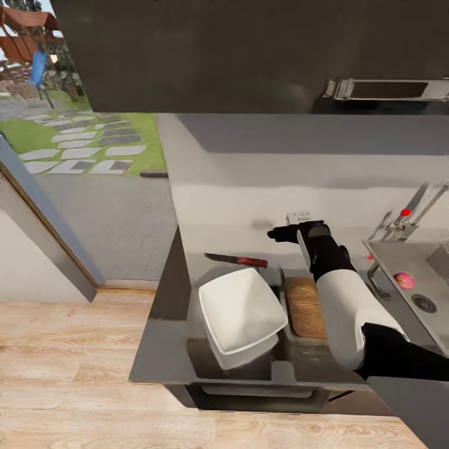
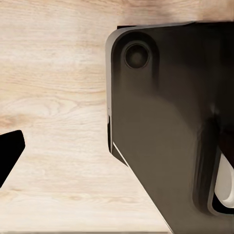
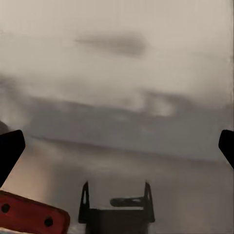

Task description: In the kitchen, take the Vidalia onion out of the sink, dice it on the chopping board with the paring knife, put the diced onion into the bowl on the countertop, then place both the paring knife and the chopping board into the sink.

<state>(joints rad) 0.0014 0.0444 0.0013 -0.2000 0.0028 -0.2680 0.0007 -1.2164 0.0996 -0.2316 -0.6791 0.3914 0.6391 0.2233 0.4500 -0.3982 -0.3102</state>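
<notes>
The pinkish Vidalia onion (image 1: 404, 280) lies in the steel sink (image 1: 436, 293) at the right, near the round drain. On the grey countertop (image 1: 167, 337) the white bowl (image 1: 240, 308) stands beside the wooden chopping board (image 1: 304, 305). The paring knife (image 1: 237, 260) lies flat behind the bowl; its red handle (image 3: 29, 214) shows in the right wrist view. My right gripper (image 1: 275, 235) (image 3: 117, 148) hovers open and empty just above and right of that handle, behind the board. My left gripper (image 2: 117, 153) hangs low over the wooden floor beside the robot's dark base, one fingertip (image 2: 9, 156) showing.
A dark upper cabinet (image 1: 249, 56) with a steel handle (image 1: 386, 89) hangs above the white back wall. The chrome faucet (image 1: 411, 218) with a tiny red knob stands behind the sink. The counter ends at the left, by a glass door onto a garden.
</notes>
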